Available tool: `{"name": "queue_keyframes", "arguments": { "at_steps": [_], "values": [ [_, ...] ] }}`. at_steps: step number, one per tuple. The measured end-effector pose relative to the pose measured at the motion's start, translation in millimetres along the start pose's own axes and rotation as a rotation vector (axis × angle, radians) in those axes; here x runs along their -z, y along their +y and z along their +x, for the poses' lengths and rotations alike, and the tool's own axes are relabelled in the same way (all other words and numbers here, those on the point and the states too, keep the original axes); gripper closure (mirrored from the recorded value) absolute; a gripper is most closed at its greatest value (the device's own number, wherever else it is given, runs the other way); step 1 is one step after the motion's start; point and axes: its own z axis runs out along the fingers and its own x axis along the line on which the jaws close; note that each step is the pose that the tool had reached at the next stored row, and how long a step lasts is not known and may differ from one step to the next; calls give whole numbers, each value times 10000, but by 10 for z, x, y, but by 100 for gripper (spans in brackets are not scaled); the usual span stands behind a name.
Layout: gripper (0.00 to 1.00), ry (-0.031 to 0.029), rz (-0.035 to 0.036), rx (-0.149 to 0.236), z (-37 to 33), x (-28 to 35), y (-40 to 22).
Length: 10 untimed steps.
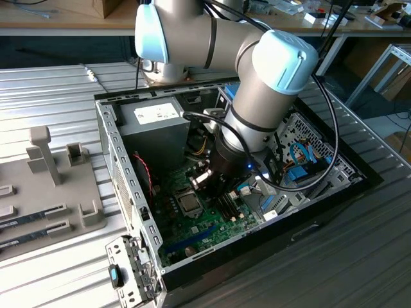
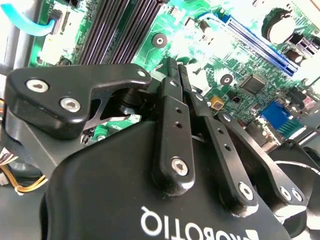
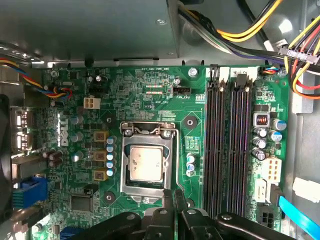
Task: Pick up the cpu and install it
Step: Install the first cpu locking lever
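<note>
cpu (image 3: 146,164): silvery square, seen seated flat in the motherboard socket (image 3: 148,131) in the first wrist view; also at (image 1: 189,204).
Handling: judged light, rigid and fragile; best taken by opposite edges, the top left untouched.
Gripper (image 3: 176,196): fingers nearly closed, something thin most likely pinched, poised just beside the socket's edge.
Surface: green motherboard (image 3: 195,135), memory slots (image 3: 227,145) beside the socket.
Room: open computer case (image 1: 112,138) on a ribbed metal table (image 1: 45,86); grey fixture tray (image 1: 48,192) at the exterior view's left.
</note>
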Motion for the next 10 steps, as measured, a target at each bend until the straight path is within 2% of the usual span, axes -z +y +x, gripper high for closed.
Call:
{"name": "queue_keyframes", "arguments": {
  "at_steps": [4,5,6,8,10],
  "values": [
    [83,0,0,1,0,-3,-6],
    [71,0,0,1,0,-4,-7],
    [71,0,0,1,0,-4,-9],
    [59,0,1,1,0,-6,-11],
    [59,-1,-1,-4,-5,-26,-7]
  ]
}}
